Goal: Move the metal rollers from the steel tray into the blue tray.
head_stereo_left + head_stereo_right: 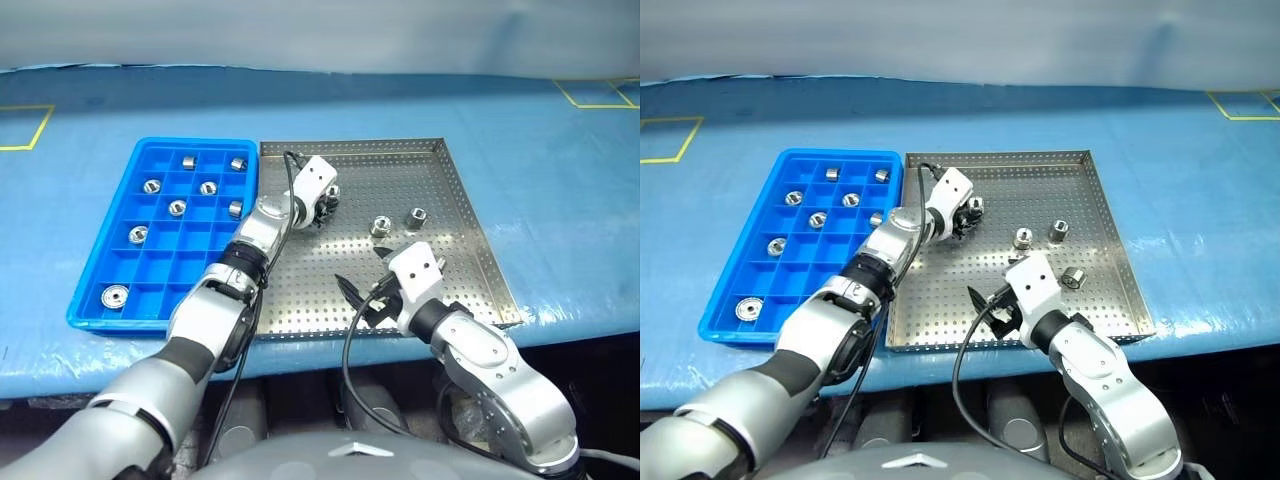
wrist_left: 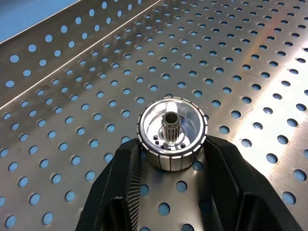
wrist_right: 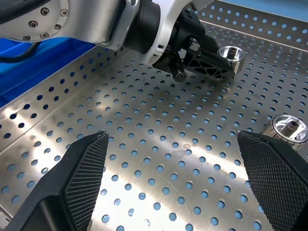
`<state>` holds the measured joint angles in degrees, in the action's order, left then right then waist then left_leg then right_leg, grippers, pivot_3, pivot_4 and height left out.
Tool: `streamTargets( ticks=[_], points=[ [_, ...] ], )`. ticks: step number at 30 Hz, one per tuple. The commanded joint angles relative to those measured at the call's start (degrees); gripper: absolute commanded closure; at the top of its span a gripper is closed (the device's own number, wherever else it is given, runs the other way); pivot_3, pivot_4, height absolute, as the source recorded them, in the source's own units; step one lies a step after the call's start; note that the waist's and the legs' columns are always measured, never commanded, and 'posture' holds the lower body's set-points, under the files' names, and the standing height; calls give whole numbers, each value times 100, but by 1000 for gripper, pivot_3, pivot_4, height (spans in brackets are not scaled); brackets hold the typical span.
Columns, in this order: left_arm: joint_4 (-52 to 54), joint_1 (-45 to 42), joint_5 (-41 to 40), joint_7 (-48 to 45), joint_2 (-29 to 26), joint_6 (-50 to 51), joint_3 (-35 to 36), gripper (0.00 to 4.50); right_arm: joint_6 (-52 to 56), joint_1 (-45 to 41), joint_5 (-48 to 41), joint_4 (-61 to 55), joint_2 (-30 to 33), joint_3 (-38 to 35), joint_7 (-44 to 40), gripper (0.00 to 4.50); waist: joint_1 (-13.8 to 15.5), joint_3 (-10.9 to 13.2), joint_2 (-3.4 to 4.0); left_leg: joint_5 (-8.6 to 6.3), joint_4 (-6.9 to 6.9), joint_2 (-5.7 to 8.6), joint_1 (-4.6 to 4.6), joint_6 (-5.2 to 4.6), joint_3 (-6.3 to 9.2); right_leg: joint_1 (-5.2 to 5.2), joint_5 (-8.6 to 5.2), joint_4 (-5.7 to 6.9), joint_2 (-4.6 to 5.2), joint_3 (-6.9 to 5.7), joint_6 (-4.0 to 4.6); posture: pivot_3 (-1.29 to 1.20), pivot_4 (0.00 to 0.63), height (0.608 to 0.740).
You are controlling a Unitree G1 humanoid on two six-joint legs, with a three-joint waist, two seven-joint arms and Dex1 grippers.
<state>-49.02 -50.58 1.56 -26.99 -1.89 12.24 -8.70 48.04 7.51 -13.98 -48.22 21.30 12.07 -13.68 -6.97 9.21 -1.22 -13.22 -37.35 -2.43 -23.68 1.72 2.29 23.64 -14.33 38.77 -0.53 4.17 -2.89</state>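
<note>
My left gripper [image 1: 328, 205] is shut on one metal roller [image 2: 172, 132], a shiny ring with a toothed hub that rests on the perforated floor of the steel tray [image 1: 450, 180], in the tray's far left part. Three more metal rollers lie loose in the tray: two [image 1: 1023, 238] [image 1: 1059, 231] near the middle and one [image 1: 1073, 278] closer to me. The blue tray [image 1: 160, 275] sits to the left of the steel tray, with several rollers [image 1: 177, 208] in separate compartments. My right gripper [image 3: 172, 137] hangs open over the steel tray's near part, with nothing between its fingers.
Both trays rest on a blue cloth [image 1: 560, 200] covering the table. Yellow tape marks [image 1: 30, 125] lie on the cloth at the far left and far right. The steel tray's raised rim [image 1: 350, 145] runs behind my left gripper.
</note>
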Motion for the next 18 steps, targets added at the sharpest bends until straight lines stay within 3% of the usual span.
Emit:
streamTargets(
  ticks=[1, 9, 18],
  points=[
    [1712, 363, -452, 9, -119, 137, 442, 2784, -97, -70, -37, -134, -36, 73, -46, 0, 1, 0, 1, 0, 1, -1, 0, 1, -1, 2, 0, 2, 0, 1, 1, -118, 150, 740],
    [5677, 2230, -1040, 539, -726, 1819, 1187, 2784, -142, -638, -145, 295, -94, 437, -414, 0, 130, -2, 4, 3, 3, -7, 19, 4, -5, -10, 0, 11, -2, 6, 1, 20, 150, 740],
    [8043, 3790, -1135, 1248, -1159, 3371, 1901, 2784, -369, -1596, -186, 1081, -344, 923, -940, 0, 656, -1, 0, 5, -7, -3, 14, 7, 9, -13, 1, 12, 3, -12, 3, 163, 150, 740]
  ],
)
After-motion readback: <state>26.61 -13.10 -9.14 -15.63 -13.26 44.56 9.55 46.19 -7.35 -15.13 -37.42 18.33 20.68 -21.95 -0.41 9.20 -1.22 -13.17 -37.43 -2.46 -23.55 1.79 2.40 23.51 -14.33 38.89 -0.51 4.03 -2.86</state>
